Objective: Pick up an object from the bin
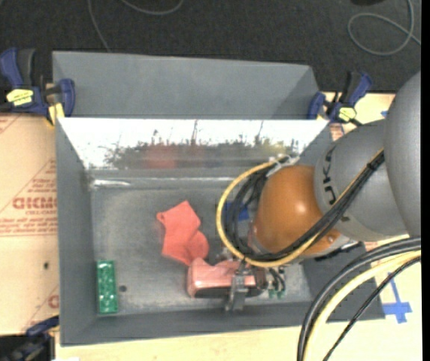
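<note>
**Entry: bin, contents and state.**
- Pink oblong block: by the front wall, right of middle.
- Pincer: low at the block's right end (we cannot tell whether it is apart, together or clamped).
- Red crumpled piece: just behind the block.
- Green strip: well apart, at the view's left.
- Step, as we judge it: the grasp on the pink block.
- Next move calls for a sure clamp, then a straight lift.

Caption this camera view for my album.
Robot's pincer at a pink block in the grey bin; a crumpled red piece and green strip lie alongside.
</note>
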{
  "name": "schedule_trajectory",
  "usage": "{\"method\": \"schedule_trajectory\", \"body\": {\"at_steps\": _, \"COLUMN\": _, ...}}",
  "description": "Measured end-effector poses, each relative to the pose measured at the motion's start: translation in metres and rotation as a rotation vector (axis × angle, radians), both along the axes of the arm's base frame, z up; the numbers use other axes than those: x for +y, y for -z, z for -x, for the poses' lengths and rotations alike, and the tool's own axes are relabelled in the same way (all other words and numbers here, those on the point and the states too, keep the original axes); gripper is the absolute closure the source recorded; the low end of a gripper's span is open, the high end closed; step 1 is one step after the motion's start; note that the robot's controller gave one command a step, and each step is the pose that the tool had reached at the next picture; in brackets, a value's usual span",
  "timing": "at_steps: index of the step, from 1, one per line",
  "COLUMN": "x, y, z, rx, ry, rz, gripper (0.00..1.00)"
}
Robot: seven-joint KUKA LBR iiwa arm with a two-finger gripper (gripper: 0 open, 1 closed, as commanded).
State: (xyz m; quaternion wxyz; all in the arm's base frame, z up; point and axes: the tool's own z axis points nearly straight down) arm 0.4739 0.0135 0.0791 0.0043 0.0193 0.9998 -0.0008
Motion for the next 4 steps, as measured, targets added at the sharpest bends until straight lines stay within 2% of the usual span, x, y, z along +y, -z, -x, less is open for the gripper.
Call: {"method": "schedule_trajectory", "body": {"at_steps": 4, "x": 0.0000, "y": 0.0000, "z": 0.0000, "rx": 0.000, "ry": -0.001, "rz": 0.000, "gripper": 1.00}}
